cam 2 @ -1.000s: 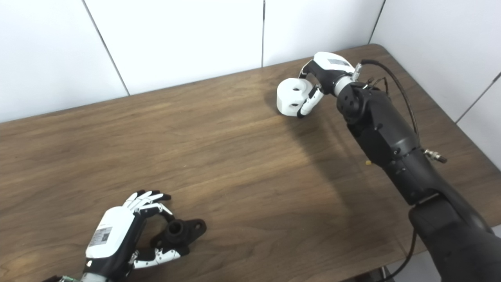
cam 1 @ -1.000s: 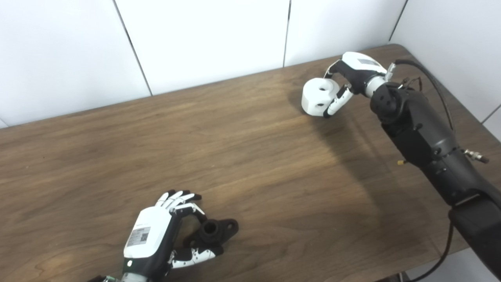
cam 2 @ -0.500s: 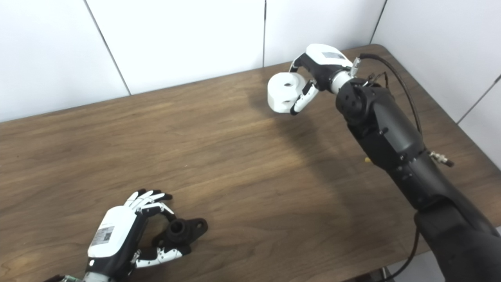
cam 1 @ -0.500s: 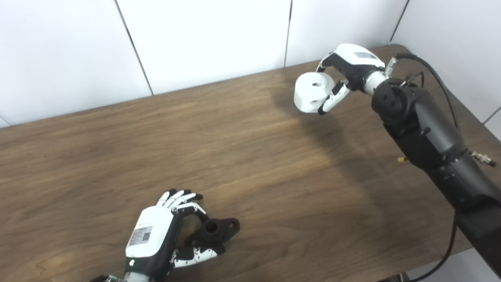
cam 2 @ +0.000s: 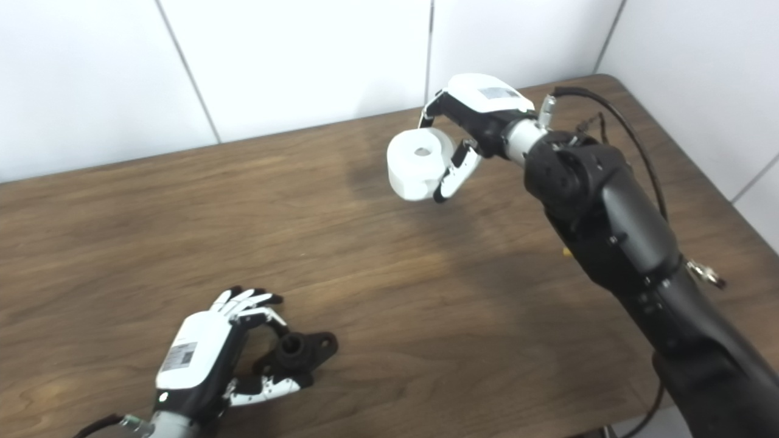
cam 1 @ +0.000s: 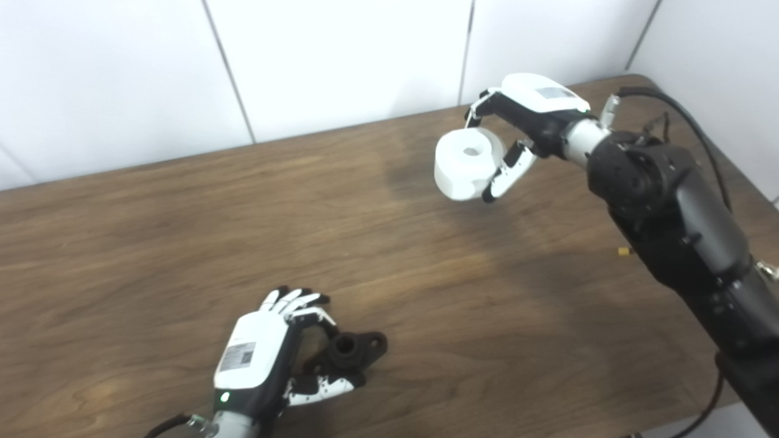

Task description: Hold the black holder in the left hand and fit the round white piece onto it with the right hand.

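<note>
Right hand (cam 1: 529,131) closed around the round white piece (cam 1: 467,163), carried clear of the tabletop (cam 1: 182,243) near the far right corner, bored face turned upward. Pickup of that part done, as far as can be judged. Left hand (cam 1: 261,359) low at the near edge, curled beside the black holder (cam 1: 350,353), fingertips (cam 1: 316,317) arched over its far side and thumb under its near side; whether truly gripped or only cupped, cannot tell. Holder apparently resting on the tabletop, socket opening facing up. The two parts well apart, most of the wooden surface between them. Left to do: firm grasp and lift of the holder, transfer of the white piece across, alignment of bore with socket, then seating.
</note>
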Controlling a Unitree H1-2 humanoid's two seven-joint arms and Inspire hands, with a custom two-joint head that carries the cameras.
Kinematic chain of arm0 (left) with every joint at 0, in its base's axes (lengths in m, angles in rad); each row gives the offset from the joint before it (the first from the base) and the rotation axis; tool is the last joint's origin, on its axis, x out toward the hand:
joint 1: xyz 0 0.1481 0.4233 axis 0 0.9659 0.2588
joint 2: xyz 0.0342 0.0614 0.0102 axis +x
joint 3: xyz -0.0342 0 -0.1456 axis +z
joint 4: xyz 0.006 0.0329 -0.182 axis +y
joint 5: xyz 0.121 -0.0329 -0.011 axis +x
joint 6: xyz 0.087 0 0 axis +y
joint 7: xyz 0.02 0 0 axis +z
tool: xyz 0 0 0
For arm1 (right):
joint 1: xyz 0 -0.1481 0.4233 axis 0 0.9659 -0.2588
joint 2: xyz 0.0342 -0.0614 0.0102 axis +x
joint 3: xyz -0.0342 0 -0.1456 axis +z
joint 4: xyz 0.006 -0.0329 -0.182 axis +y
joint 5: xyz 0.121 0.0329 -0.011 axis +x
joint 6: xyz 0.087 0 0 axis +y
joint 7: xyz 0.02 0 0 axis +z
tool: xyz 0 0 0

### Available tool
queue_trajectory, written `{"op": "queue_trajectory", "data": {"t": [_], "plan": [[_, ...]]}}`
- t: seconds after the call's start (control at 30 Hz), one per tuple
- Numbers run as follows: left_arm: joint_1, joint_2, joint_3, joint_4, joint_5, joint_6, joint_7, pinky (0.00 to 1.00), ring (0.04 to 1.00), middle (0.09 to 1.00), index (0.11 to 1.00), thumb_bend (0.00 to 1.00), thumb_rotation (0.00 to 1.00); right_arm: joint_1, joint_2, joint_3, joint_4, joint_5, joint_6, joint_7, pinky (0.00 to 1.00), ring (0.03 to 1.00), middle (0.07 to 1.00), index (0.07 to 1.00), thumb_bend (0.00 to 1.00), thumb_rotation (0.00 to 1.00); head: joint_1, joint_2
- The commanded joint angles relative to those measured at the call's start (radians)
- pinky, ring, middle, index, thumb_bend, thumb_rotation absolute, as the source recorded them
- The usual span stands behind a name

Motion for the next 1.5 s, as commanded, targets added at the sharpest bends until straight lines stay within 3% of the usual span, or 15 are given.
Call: {"op": "queue_trajectory", "data": {"t": [0.0,0.37,0.73,1.0,1.47], "plan": [[-0.008,-0.010,-0.022,0.019,0.036,0.015,-0.029,0.96,0.876,0.811,0.489,0.52,0.06,-0.031,0.012,-0.022,-0.072,-0.030,0.008,0.028,0.87,0.933,0.811,0.485,0.52,0.14,0.005,0.007],[-0.040,-0.033,-0.044,0.036,0.061,0.039,-0.031,0.97,0.875,0.811,0.489,0.52,0.06,0.027,0.101,-0.054,-0.217,-0.043,0.008,0.163,0.89,0.954,0.827,0.485,0.52,0.14,0.075,0.054],[-0.066,-0.038,-0.048,0.053,0.061,0.038,-0.027,0.96,0.878,0.812,0.490,0.52,0.06,0.040,0.116,-0.058,-0.333,-0.045,0.007,0.288,0.89,0.969,0.829,0.485,0.52,0.15,0.076,0.096],[-0.078,-0.042,-0.050,0.052,0.067,0.050,-0.043,0.97,0.885,0.817,0.490,0.52,0.06,0.048,0.187,-0.063,-0.404,-0.067,0.008,0.386,0.92,0.973,0.833,0.485,0.52,0.15,0.072,0.112],[-0.085,-0.055,-0.052,0.035,0.070,0.076,-0.068,0.97,0.887,0.820,0.490,0.52,0.06,0.095,0.241,0.024,-0.406,-0.104,-0.028,0.376,0.94,0.957,0.823,0.484,0.52,0.15,0.086,0.135]]}}
